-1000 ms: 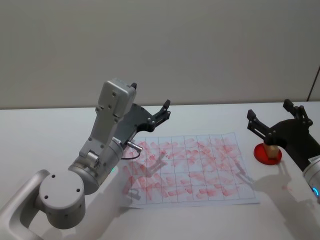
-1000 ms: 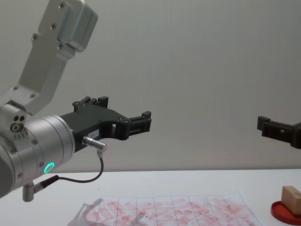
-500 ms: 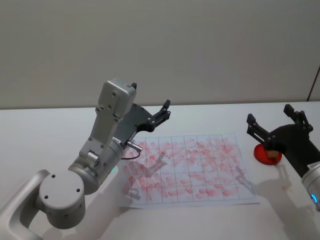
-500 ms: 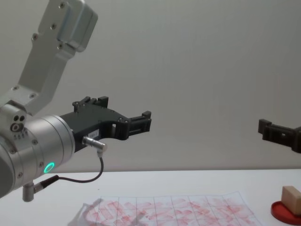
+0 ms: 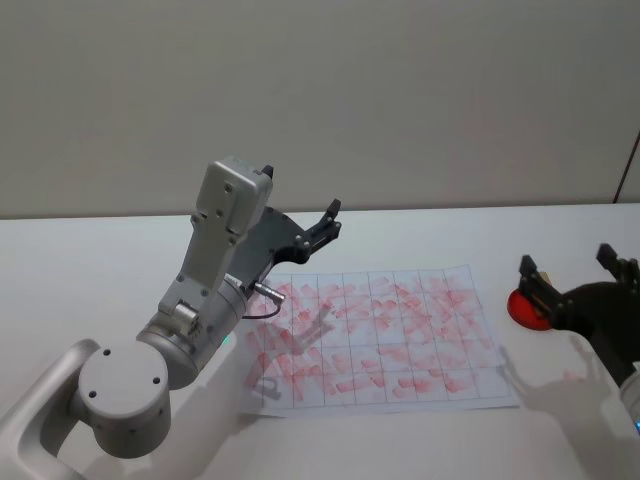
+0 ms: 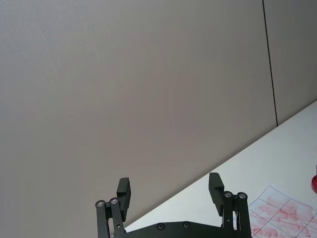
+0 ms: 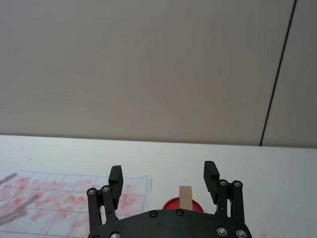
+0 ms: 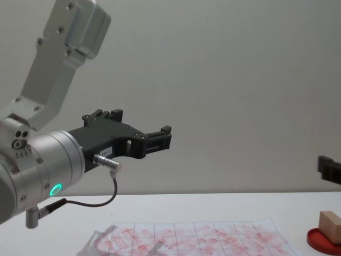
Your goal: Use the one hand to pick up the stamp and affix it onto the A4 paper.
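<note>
"Question one: where does the small light-tan wooden stamp [image 8: 330, 223] sit?"

"Upright on the round flat red ink pad [image 8: 315, 241], on the white table [image 5: 100, 260], just to the right of the white A4 paper [image 5: 380, 340] with its ruled grid of smudgy red prints."

"And the black two-fingered right hand [image 5: 566, 262]?"

"In the air by the pad, fingers spread apart, holding nothing. From its wrist camera the stamp stands beyond the gap between them. In the chest view a fingertip hangs above the stamp, clear of it."

"The left hand [image 5: 333, 218]?"

"High over the paper's far left corner, fingers apart too, empty — a thin dark cable [image 8: 101, 200] loops under its silver wrist."
</note>
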Controlling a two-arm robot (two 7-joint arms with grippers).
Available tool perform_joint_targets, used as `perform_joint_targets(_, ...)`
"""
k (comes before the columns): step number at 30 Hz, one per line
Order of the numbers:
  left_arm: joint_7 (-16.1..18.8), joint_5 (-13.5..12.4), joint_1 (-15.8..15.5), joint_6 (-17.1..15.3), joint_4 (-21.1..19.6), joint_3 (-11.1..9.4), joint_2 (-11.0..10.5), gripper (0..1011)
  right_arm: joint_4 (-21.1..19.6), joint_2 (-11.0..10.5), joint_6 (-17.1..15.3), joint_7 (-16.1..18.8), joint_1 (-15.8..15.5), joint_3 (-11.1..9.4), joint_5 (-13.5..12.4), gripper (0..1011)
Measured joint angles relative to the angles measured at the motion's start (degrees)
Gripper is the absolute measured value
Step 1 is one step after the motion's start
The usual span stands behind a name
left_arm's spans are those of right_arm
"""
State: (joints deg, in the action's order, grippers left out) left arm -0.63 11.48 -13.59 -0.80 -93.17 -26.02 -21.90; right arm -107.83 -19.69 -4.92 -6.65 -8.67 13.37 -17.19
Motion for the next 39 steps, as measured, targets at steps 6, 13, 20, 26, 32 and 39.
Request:
perform_joint_targets(6, 0.0, 0.0, 0.0, 0.0, 0.0, 0.0, 0.0, 1001, -0.3, -0.9, -1.2, -1.7, -1.2, -1.3, -2.1, 1003)
perform_joint_targets(13, 0.0, 0.0, 0.0, 0.0, 0.0, 0.0, 0.0, 1001, 1.4, -1.5, -2.3, -1.6, -0.7, -2.8, -4.7, 1003)
perform_joint_targets(20, 0.0, 0.0, 0.0, 0.0, 0.0, 0.0, 0.0, 1001, 5.2, -1.2, -3.9, 1.1, 2.4, -3.6, -6.7, 1002)
perform_joint_targets(26, 0.0, 0.0, 0.0, 0.0, 0.0, 0.0, 0.0, 1001, 9.9, -0.2, -5.5, 4.1, 6.5, -3.9, -7.8, 1003)
perform_joint_targets(32, 0.0, 0.0, 0.0, 0.0, 0.0, 0.0, 0.0, 1001, 14.1, 0.9, -7.3, 6.3, 9.8, -3.9, -8.5, 1002)
perform_joint_targets(39, 0.0, 0.0, 0.0, 0.0, 0.0, 0.0, 0.0, 1001, 17.9, 2.0, -9.4, 8.2, 12.6, -3.5, -8.7, 1003)
